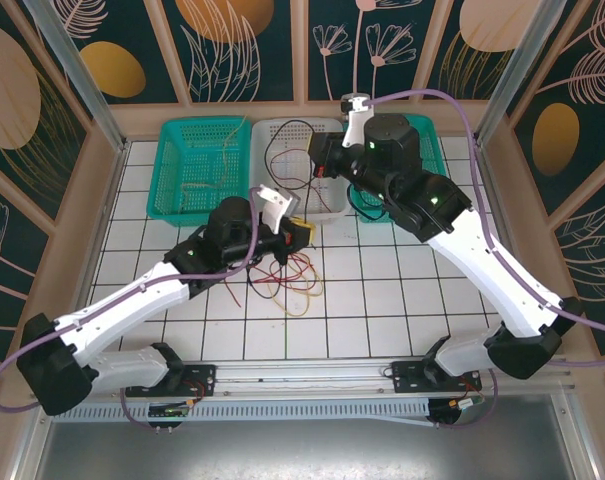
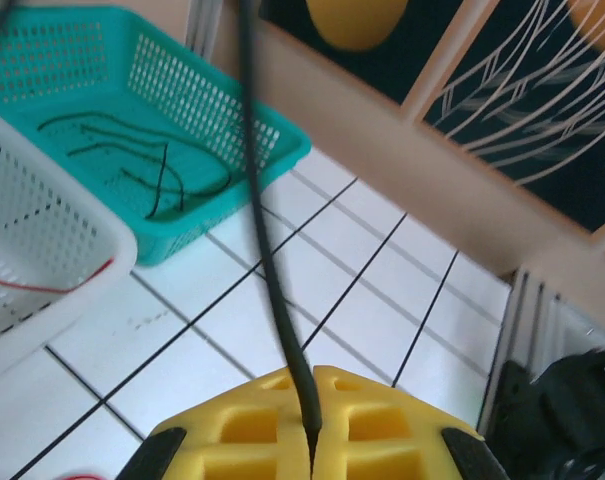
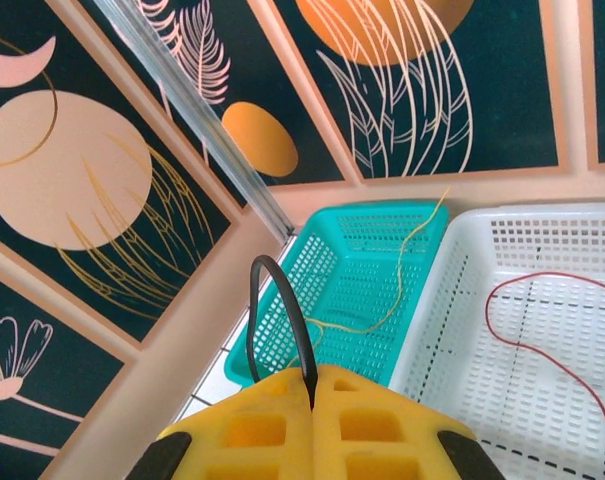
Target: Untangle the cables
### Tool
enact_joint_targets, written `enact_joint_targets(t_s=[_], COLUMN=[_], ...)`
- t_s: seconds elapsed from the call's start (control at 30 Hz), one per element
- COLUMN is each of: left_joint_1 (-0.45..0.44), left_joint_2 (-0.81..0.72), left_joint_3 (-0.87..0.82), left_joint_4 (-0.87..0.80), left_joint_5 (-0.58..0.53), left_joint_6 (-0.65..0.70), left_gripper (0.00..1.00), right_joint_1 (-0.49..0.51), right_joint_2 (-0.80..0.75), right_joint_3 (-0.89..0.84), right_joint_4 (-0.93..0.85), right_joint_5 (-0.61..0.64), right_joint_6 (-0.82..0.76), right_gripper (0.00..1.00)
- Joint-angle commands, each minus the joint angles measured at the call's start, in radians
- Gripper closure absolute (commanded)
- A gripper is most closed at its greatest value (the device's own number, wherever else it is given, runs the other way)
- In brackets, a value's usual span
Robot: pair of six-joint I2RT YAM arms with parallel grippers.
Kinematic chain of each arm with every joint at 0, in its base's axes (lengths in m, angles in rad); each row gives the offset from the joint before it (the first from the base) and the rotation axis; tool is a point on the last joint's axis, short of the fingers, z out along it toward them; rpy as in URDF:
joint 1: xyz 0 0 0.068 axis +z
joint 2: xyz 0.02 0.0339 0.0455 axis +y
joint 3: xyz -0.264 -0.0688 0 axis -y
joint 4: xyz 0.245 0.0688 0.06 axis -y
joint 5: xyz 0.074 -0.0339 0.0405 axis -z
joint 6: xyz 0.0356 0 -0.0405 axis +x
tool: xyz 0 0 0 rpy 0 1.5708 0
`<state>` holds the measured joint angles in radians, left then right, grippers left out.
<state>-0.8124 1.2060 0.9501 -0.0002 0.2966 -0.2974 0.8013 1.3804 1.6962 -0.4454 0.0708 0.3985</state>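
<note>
Cables, thin red and pale yellow strands, lie in a loose knot on the tiled table in your top view, just beside the left gripper. More red wire sits in the white basket below the right gripper.

On your left wrist camera, the yellow fingers are pressed together on a black cable running up out of frame.

On your right wrist camera, the fingers pinch a black strand that arches upward. Behind it a pale yellow wire lies in the teal basket.
</note>
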Motion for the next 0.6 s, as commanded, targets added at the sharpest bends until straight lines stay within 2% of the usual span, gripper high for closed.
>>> enact_joint_targets(t_s=[0.0, 0.13, 0.27, 0.37, 0.4, 0.43, 0.5, 0.57], left_joint_1=[-0.013, -0.042, -0.044, -0.044, -0.044, -0.044, -0.044, -0.044], left_joint_2=[0.023, 0.036, -0.006, -0.021, -0.027, -0.036, -0.067, -0.108], left_joint_3=[0.047, 0.064, 0.035, 0.034, 0.034, 0.029, -0.003, -0.036], left_joint_4=[-0.108, -0.129, -0.082, -0.095, -0.102, -0.103, -0.093, -0.072], left_joint_5=[-0.022, -0.05, -0.053, -0.129, -0.158, -0.18, -0.228, -0.27], left_joint_6=[0.091, 0.135, 0.137, 0.137, 0.133, 0.125, 0.099, 0.068], left_gripper=[1.0, 1.0, 1.0, 1.0, 0.94, 0.8, 0.6, 0.47], right_joint_1=[0.02, 0.026, 0.022, 0.015, 0.008, -0.001, -0.031, -0.075], right_joint_2=[0.017, 0.029, 0.04, 0.049, 0.047, 0.043, 0.032, 0.021], right_joint_3=[0.05, 0.056, 0.057, 0.07, 0.071, 0.072, 0.074, 0.078], right_joint_4=[-0.007, -0.022, -0.045, -0.072, -0.08, -0.087, -0.098, -0.111], right_joint_5=[-0.008, 0.003, 0.027, 0.046, 0.055, 0.061, 0.063, 0.056], right_joint_6=[-0.014, -0.001, 0.003, 0.002, 0.001, 0.0, -0.004, -0.007], right_gripper=[1.0, 1.0, 1.0, 1.0, 1.0, 1.0, 1.0, 1.0])
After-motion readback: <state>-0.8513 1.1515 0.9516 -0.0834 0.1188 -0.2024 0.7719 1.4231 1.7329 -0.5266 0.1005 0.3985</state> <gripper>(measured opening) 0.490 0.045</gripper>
